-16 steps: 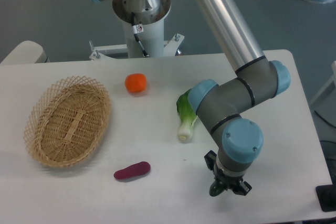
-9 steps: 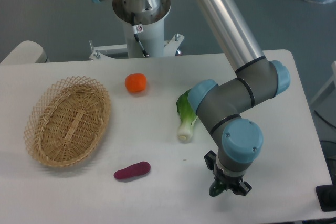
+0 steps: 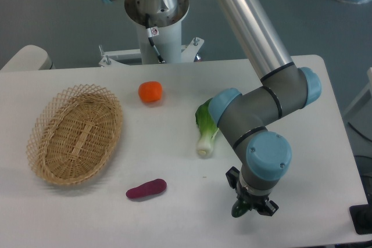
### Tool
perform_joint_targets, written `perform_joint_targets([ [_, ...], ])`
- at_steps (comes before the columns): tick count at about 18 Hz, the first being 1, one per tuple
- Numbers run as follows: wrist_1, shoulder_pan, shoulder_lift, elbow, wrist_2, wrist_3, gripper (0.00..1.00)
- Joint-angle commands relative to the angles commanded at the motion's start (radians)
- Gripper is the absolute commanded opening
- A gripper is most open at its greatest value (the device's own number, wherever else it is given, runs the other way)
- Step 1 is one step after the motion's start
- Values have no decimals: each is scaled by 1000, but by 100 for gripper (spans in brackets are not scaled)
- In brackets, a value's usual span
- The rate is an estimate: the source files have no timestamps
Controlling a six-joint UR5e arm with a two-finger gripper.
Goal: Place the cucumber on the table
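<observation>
The cucumber (image 3: 238, 208) is a small dark green stub. Only its end shows below the wrist, down at the white table (image 3: 174, 213) near the front edge. My gripper (image 3: 251, 208) points straight down over it, and its black fingers stand around the cucumber. The wrist hides most of the fingers and the cucumber. I cannot tell whether the fingers still press on it or whether it rests on the table.
A woven wicker basket (image 3: 75, 135) lies at the left. An orange round fruit (image 3: 150, 92) sits at the back middle. A bok choy (image 3: 206, 128) lies beside my forearm. A purple vegetable (image 3: 146, 189) lies at the front middle.
</observation>
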Motion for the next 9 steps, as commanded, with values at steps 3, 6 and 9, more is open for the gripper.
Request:
perform_joint_targets([
  [3,2,-5,9,-32,5,0,17],
  [6,14,2,31,-89,5,14,17],
  [9,14,2,34,-100,8,89,17],
])
